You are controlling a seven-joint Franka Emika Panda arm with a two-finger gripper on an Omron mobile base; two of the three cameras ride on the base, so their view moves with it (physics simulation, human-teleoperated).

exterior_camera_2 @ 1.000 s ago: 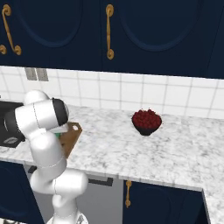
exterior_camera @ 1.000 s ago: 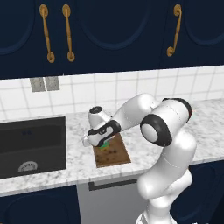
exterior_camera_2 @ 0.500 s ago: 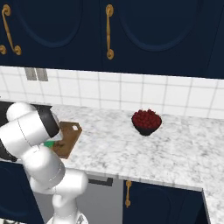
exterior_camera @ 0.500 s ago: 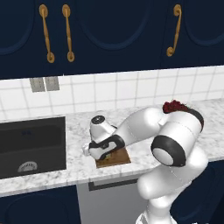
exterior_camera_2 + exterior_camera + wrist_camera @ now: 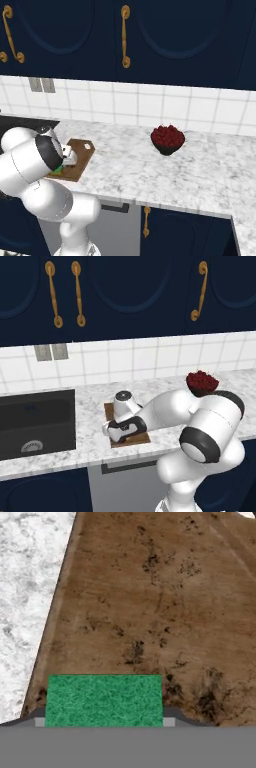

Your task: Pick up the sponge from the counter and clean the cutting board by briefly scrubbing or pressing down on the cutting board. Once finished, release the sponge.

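Tool [image 5: 111, 431] low over cutting board [image 5: 142, 437], sink [image 5: 35, 423] left

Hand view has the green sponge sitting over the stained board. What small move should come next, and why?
Probably press straight down and give a short scrub. The hand grips the sponge at both ends, over the cutting board just inside its edge by the counter. Dark stains lie ahead of the sponge. Whether it already touches the wood can't be told, so releasing looks premature.

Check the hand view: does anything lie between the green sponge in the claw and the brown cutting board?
Nothing visible does. The green rectangular sponge sits between the claw's tips directly over the stained dark-brown wooden cutting board.
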